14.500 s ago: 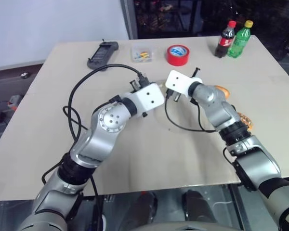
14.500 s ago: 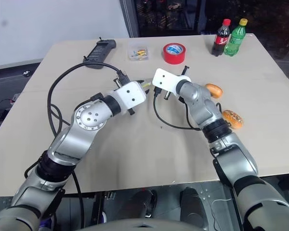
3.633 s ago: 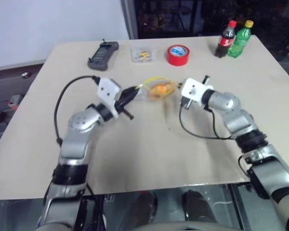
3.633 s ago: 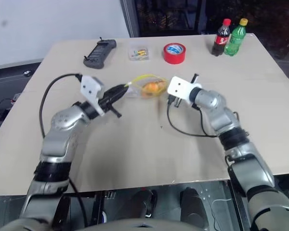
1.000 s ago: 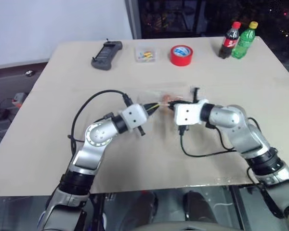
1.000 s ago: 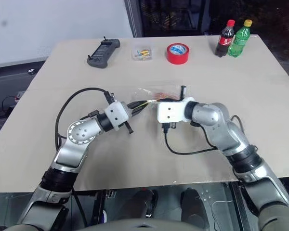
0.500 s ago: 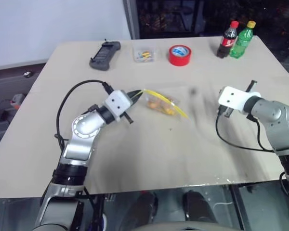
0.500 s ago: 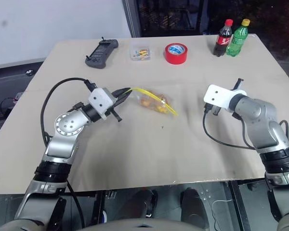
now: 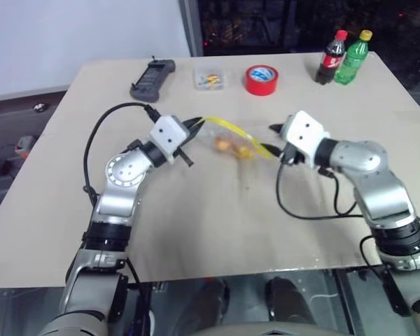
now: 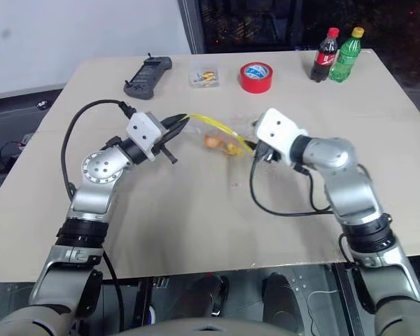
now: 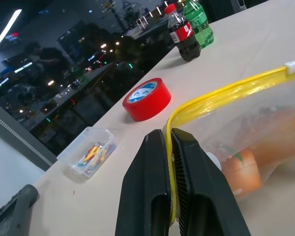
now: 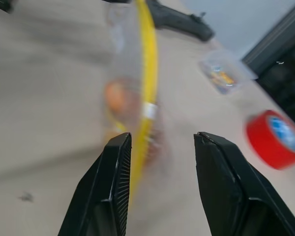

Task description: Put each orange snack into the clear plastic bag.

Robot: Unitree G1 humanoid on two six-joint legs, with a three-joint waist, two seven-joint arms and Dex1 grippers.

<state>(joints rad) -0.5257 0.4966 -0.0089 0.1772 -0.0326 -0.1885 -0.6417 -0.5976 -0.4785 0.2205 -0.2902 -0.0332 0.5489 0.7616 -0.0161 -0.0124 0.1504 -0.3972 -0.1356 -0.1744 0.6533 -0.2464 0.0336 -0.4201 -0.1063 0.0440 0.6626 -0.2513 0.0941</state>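
Limp clear plastic bag [image 9: 232,140], best gripped along its yellow seal strip [image 11: 221,93], is clamped by left gripper [image 11: 171,147]; right gripper [image 12: 160,142] is held apart.

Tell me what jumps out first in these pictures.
The clear bag with its yellow seal, hanging mid-table with both orange snacks inside. The left gripper is clamped on its seal edge, while the right gripper stands open at the other end. A red tape roll sits at the table's far edge.
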